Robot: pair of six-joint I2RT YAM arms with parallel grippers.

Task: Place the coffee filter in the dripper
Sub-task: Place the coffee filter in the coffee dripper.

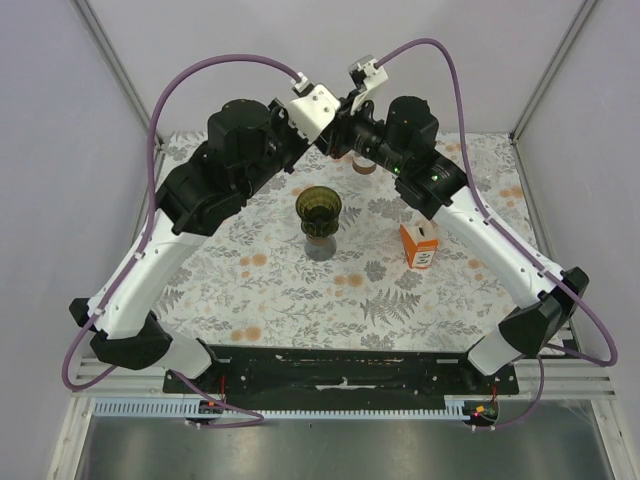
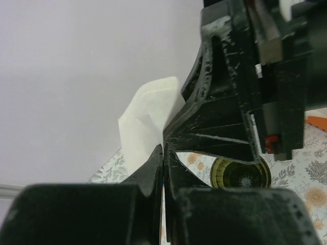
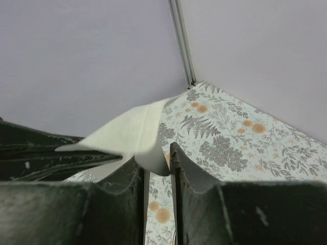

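Note:
The white paper coffee filter (image 2: 148,120) is pinched at its lower corner in my left gripper (image 2: 163,149), whose jaws are pressed together. My right gripper (image 3: 157,153) has a narrow gap between its jaws, and a curled edge of the filter (image 3: 130,133) hangs into that gap. Both grippers (image 1: 338,135) meet tip to tip, raised over the back of the table. The green glass dripper (image 1: 320,208) stands upright on the table, in front of and below them. It also shows in the left wrist view (image 2: 240,173). The filter is hidden in the top view.
An orange box (image 1: 420,246) stands right of the dripper. A small brown round object (image 1: 366,166) sits behind it under the right arm. The flowered tablecloth (image 1: 300,290) covers the table. Enclosure walls and frame posts (image 3: 181,43) stand close behind the grippers.

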